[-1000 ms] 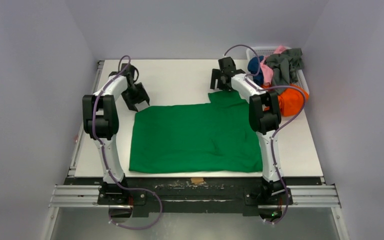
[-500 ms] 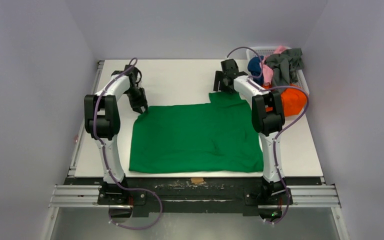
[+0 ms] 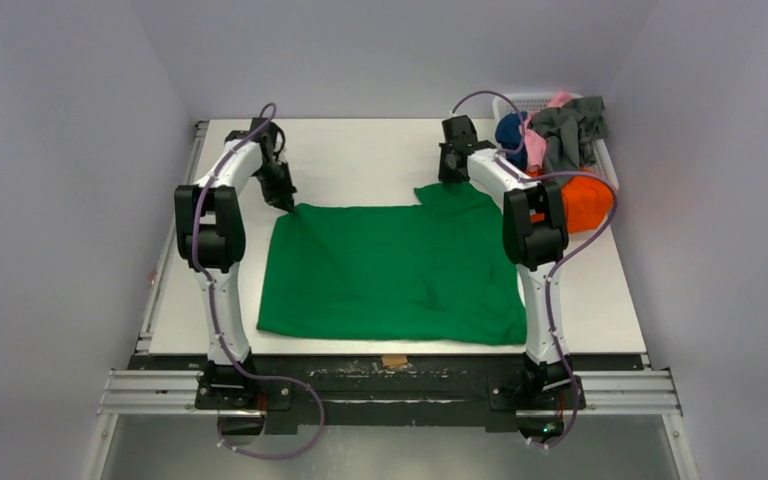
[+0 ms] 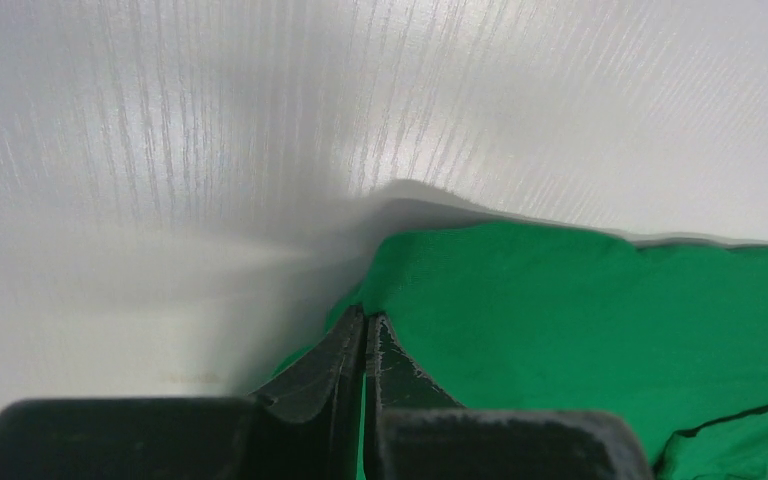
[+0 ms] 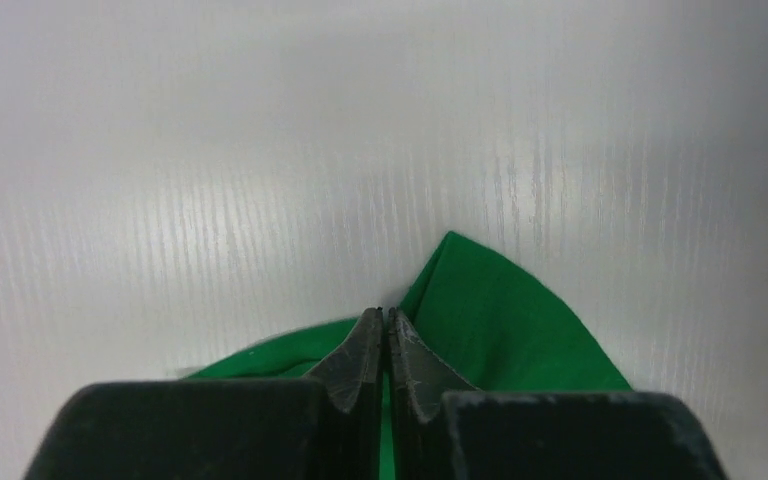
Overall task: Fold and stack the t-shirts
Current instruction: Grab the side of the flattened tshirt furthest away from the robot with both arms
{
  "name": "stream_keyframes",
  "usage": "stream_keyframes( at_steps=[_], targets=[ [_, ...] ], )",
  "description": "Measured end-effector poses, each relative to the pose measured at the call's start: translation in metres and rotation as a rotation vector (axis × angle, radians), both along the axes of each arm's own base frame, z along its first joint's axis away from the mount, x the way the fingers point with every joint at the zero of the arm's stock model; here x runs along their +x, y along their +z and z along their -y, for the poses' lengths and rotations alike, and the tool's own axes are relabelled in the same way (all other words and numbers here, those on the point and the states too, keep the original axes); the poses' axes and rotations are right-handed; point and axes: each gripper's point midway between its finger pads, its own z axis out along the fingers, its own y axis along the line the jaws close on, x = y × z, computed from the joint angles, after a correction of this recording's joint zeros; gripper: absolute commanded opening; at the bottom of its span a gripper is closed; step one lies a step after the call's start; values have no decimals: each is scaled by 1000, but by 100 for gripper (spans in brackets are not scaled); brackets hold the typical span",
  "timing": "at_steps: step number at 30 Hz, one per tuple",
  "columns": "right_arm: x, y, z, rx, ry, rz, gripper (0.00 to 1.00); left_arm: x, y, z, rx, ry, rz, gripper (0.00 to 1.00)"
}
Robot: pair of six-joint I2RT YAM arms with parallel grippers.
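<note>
Change since a second ago: both grippers went from spread and hovering to closed on cloth. The left gripper [image 4: 365, 325] has its jaws pressed together, pinching the far-left corner of the green t-shirt [image 3: 390, 270], at about 10 o'clock of the garment. The right gripper [image 5: 382, 318] is the same, jaws closed on a small peak of green fabric at the far-right sleeve, about 1 o'clock. The left corner has also shifted a little toward 12 o'clock and puckers under the fingers. The near-left hem has shifted a little the same way; the rest of the shirt lies much as it did.

Meaning for the task: both far corners look secured, so the grasp step reads as done and the first fold, probably far edge brought toward 6 o'clock, can start. No fold has been made yet and nothing is stacked.

Location: the green t-shirt lies spread flat in the middle of the table [image 3: 360, 150], its near hem close to the 6 o'clock edge.

Counts:
- Shirts: five in total.
- On the table: one, the green.
- At the basket [image 3: 530, 100], 2 o'clock corner: four heaped, namely one navy shirt [image 3: 510, 130], one pink shirt [image 3: 535, 148], one grey shirt [image 3: 570, 128] and one orange shirt [image 3: 585, 200].
- Baskets: one.
- Arms: two.
- Folded shirts: zero.
</note>
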Motion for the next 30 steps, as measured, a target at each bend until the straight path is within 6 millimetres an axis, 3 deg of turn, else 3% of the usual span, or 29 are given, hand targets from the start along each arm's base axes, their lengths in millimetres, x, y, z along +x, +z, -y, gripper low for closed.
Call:
stream_keyframes(
  at_steps=[6,11,16,20,24,30],
  targets=[
    [4,2,-1,-3,15,23,0,-5,-5,0,6,-1,-7,0],
    [-22,4,6,-11,26,5,0,-24,-7,0,15,-23,-31,0],
    [-47,32,8,26,45,50,0,-29,4,4,34,-46,5,0],
    [-63,56,3,61,71,104,0,-46,10,9,40,-63,18,0],
    [-89,64,-6,67,105,119,0,-64,17,8,48,-65,41,0],
    [-148,68,-20,33,159,105,0,-86,29,5,72,-68,96,0]
  ],
)
